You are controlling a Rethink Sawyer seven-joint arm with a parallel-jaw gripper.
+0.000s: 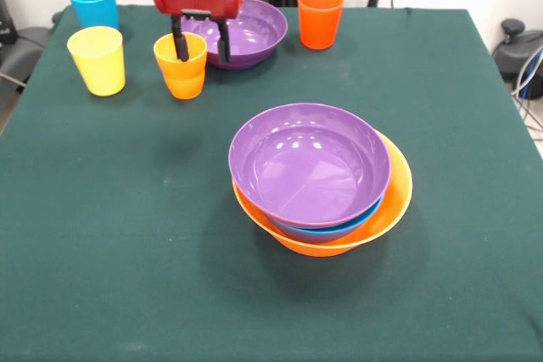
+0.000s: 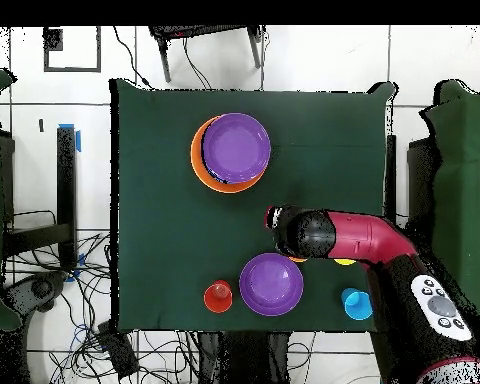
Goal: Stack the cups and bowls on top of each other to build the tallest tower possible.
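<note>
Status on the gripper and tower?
Gripper open, both fingers clear of the orange cup. Tower: purple on blue on orange bowl. Second purple bowl close behind the cup.

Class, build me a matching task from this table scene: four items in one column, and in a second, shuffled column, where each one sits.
Column one:
1. orange cup
2. light blue cup
3. purple bowl on the tower
4. red-orange cup

Column two:
A. standing alone, right of the other purple bowl in the front view
B. nested on top of the blue bowl, inside the large orange bowl
C. at the far left corner in the front view, behind the yellow cup
D. just behind the gripper in the front view, no finger inside it

Pairs: 1-D, 2-C, 3-B, 4-A
</note>
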